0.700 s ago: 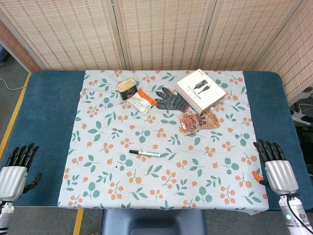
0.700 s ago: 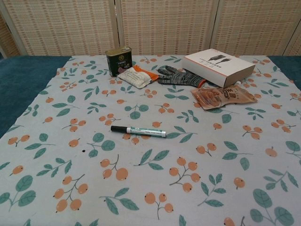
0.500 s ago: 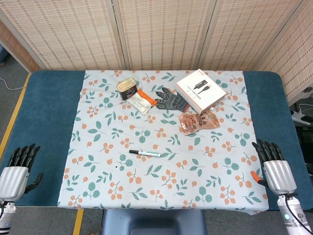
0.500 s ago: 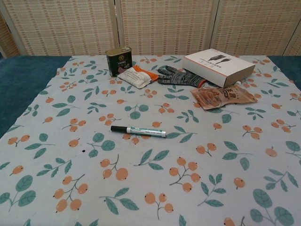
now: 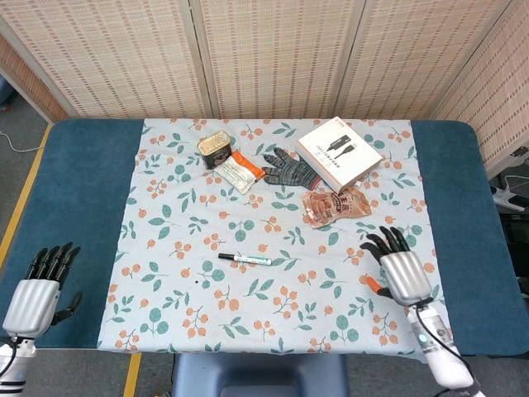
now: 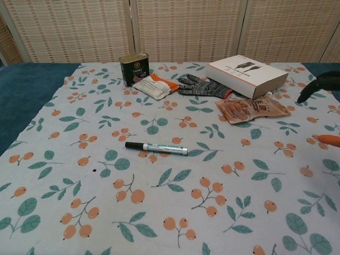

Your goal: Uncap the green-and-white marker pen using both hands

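Hovering with fingers spread and empty, the right hand (image 5: 403, 273) sits well right of the marker (image 5: 245, 259). Left hand (image 5: 35, 295) is likewise wide. A careless sweep could roll it away.

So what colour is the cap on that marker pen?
Black; the cap sits on the marker pen's left end, clearest in the chest view.
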You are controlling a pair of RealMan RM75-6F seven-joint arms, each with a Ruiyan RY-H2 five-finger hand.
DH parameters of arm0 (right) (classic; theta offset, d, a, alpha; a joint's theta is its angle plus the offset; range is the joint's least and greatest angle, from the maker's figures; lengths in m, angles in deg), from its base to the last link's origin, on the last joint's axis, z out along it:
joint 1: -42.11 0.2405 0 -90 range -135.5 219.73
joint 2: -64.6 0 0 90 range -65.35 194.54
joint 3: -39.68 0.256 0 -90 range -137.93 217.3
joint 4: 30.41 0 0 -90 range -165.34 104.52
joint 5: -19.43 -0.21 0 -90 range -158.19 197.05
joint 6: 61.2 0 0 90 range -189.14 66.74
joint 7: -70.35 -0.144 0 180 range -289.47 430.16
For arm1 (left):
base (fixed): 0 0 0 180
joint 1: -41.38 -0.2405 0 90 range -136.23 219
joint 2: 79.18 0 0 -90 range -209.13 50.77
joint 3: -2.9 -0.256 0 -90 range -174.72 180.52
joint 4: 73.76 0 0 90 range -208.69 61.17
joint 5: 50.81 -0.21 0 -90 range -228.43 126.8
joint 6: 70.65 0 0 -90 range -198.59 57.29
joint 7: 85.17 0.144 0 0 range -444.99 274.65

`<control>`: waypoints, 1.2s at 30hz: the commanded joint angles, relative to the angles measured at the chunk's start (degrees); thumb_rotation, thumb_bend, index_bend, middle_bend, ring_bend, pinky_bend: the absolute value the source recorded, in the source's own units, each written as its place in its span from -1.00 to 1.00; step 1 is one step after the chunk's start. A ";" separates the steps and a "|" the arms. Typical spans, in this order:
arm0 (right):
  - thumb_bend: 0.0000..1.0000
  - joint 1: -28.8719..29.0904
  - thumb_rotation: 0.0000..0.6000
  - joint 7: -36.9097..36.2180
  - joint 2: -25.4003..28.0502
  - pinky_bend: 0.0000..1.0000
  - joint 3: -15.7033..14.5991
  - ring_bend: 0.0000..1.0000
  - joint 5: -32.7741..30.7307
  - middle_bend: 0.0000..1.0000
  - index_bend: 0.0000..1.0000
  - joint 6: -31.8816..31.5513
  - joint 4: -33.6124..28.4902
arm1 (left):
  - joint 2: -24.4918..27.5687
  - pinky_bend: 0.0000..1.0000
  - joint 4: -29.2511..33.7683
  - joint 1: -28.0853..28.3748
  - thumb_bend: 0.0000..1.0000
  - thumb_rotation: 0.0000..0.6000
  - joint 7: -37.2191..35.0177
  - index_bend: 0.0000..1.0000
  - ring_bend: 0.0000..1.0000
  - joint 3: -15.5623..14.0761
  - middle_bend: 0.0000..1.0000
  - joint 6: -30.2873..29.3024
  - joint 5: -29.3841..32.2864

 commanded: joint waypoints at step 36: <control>-0.45 36.05 1.00 32.84 -39.24 -1.00 11.70 -1.00 -42.11 -0.49 -0.18 7.98 24.47 | 2.43 -1.00 -0.09 -0.18 -0.12 1.00 -3.57 -1.00 -1.00 -0.13 -1.00 1.35 1.91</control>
